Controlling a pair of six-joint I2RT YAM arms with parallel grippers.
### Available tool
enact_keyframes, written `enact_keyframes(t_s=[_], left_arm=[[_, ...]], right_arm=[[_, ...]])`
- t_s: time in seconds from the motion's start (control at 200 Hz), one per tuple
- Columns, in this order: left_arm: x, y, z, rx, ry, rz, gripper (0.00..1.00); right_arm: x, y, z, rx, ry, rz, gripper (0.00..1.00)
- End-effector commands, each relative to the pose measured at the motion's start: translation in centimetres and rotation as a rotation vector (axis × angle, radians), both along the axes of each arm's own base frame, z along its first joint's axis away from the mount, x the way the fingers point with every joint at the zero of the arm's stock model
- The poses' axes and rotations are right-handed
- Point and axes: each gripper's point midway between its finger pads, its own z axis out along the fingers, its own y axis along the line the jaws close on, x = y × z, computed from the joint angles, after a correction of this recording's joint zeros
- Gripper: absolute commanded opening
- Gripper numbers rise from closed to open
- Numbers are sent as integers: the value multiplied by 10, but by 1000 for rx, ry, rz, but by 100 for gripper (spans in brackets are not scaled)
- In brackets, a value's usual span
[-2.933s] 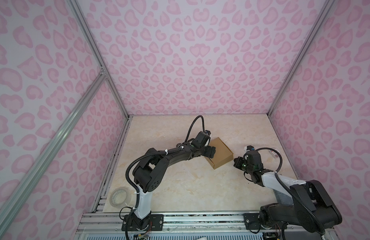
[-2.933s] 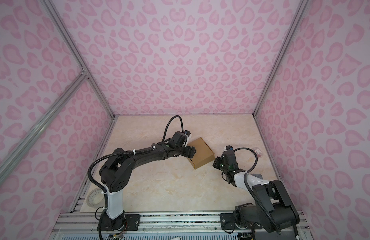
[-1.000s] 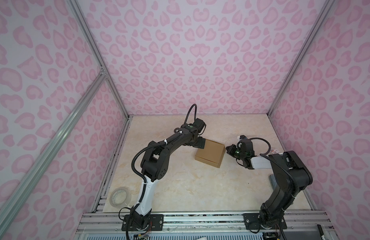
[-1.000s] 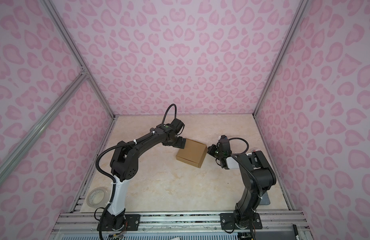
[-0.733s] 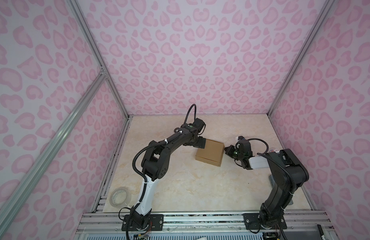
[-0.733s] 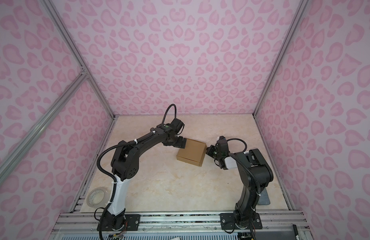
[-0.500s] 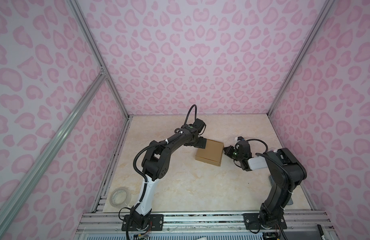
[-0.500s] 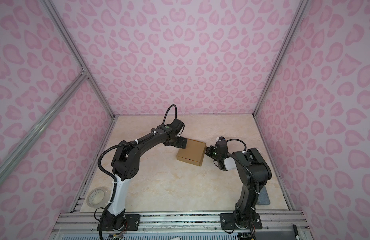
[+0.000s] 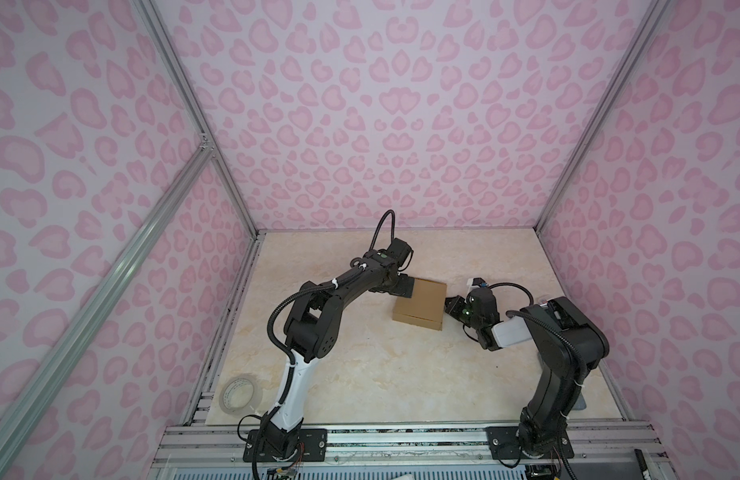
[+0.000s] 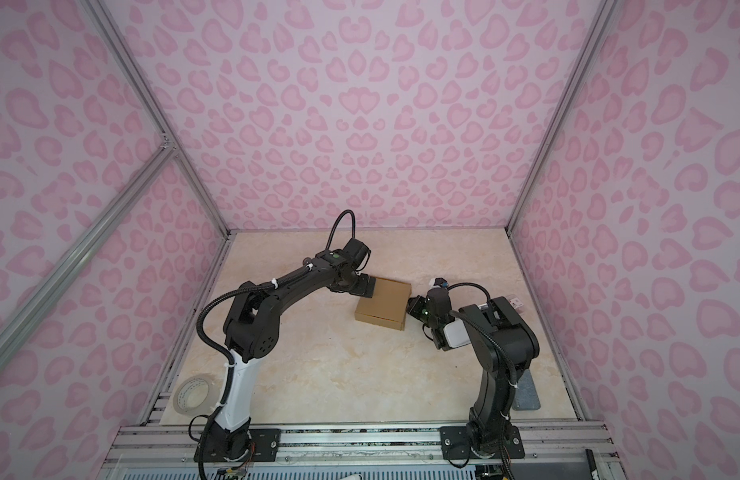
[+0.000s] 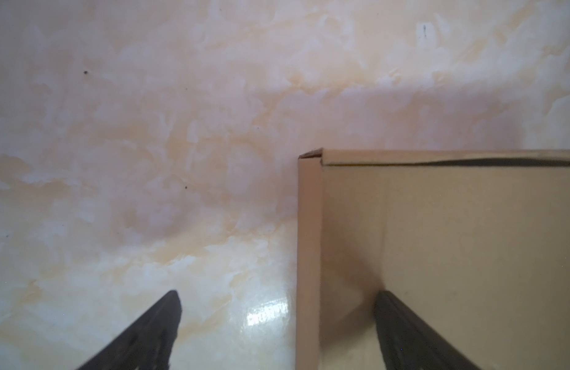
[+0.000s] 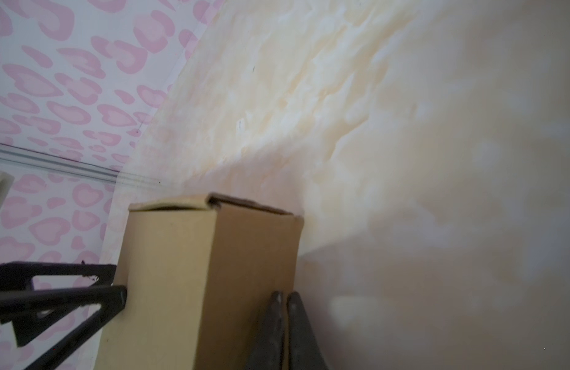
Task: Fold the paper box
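A plain brown, flat square cardboard box (image 9: 420, 302) (image 10: 385, 302) lies closed near the middle of the cream marbled bench (image 9: 360, 374), between the 2 black arms in both top views. The left fingers (image 9: 405, 287) (image 10: 366, 286) are spread wide apart at the box's far left corner and grip nothing. In the left wrist view 1 finger (image 11: 402, 326) reaches over the brown lid (image 11: 469, 240) while the other (image 11: 155, 326) hangs over bare bench, so the pair straddles the box's side edge. Along the lid's far edge a thin dark gap shows where the cardboard does not sit quite flush. The right fingers (image 9: 450, 305) (image 10: 414, 306) are closed tight together with nothing between them. In the right wrist view their tips (image 12: 285, 298) press against the box's side wall (image 12: 255, 256), low down where it meets the bench. That same view shows the left arm's black fingers (image 12: 85, 294) touching the opposite edge of the box. A roll of clear tape (image 9: 237, 392) (image 10: 192, 395) rests at the bench's near left corner, well apart from the box. Pink heart-patterned walls (image 9: 381, 104) enclose the bench on 3 sides.
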Motion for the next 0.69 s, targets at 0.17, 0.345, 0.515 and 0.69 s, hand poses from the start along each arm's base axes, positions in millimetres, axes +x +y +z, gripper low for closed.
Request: enact_keyframes(t_s=[0.17, 0.345, 0.515, 0.69], left_arm=[[-25, -7, -14, -12, 78, -63, 97], [-25, -7, -13, -18, 80, -62, 97], [-26, -9, -11, -31, 82, -63, 97], [-27, -11, -9, -44, 83, -65, 97]], right_arm=[[-36, -1, -4, -17, 96, 77, 10], [-60, -6, -3, -39, 114, 97, 10], [-79, 2, 0, -64, 116, 132, 10], [-92, 23, 9, -88, 96, 187, 9]])
